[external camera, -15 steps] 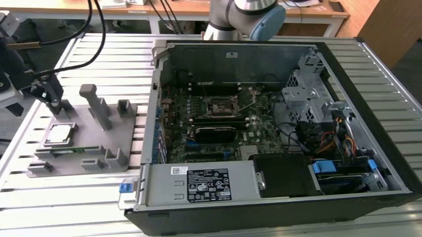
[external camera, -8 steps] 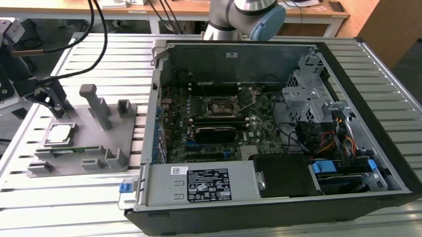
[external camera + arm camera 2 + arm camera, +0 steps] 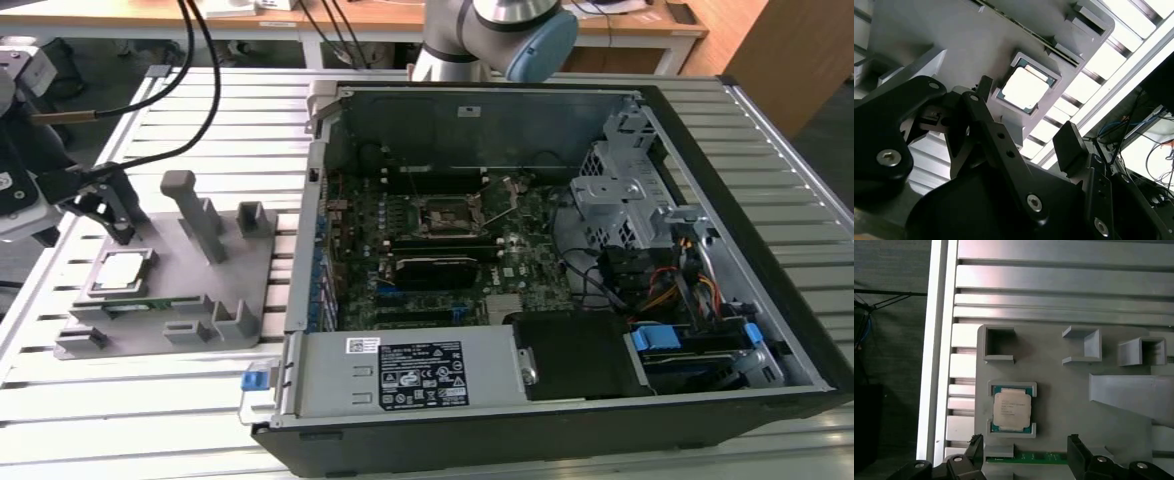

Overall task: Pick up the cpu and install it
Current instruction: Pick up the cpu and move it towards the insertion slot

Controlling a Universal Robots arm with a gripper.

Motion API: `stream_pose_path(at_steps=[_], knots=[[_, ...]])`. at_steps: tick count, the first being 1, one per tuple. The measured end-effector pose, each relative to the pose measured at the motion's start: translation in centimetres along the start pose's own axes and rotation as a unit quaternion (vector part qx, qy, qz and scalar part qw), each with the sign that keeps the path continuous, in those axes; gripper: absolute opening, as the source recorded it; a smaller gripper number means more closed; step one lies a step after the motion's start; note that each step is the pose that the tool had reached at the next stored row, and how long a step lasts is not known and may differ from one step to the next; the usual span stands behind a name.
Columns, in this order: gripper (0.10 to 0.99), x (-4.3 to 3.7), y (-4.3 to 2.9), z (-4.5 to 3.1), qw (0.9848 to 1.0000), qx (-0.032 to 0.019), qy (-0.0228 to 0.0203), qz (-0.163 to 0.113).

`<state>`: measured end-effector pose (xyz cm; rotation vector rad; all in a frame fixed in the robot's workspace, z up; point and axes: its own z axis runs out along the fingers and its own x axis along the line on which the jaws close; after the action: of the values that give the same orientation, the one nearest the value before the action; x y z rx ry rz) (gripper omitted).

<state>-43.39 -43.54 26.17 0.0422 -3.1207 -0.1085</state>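
Silvery-grey cpu (image 3: 1011, 409) lies flat in the grey fixture (image 3: 1064, 390) on the slatted tabletop (image 3: 1054, 290), presumably nested there to stay square for pickup; tool (image 3: 1025, 445) hovers close beside it, spread wide and empty.

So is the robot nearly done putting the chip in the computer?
No, it is right at the start. Done: nothing yet, as the cpu lies in its grey holder, outside the computer case. In hand: nothing. The open gripper hangs close by the cpu without touching it. Left: lifting the cpu and seating it in the motherboard socket, which looks empty.
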Motion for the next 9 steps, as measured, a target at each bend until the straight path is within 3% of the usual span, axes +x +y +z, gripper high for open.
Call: stream_pose_path(at_steps=[9], knots=[[0.761, 0.19, -0.06, 0.9, 1.0, -0.0009, -0.0001, -0.001]])
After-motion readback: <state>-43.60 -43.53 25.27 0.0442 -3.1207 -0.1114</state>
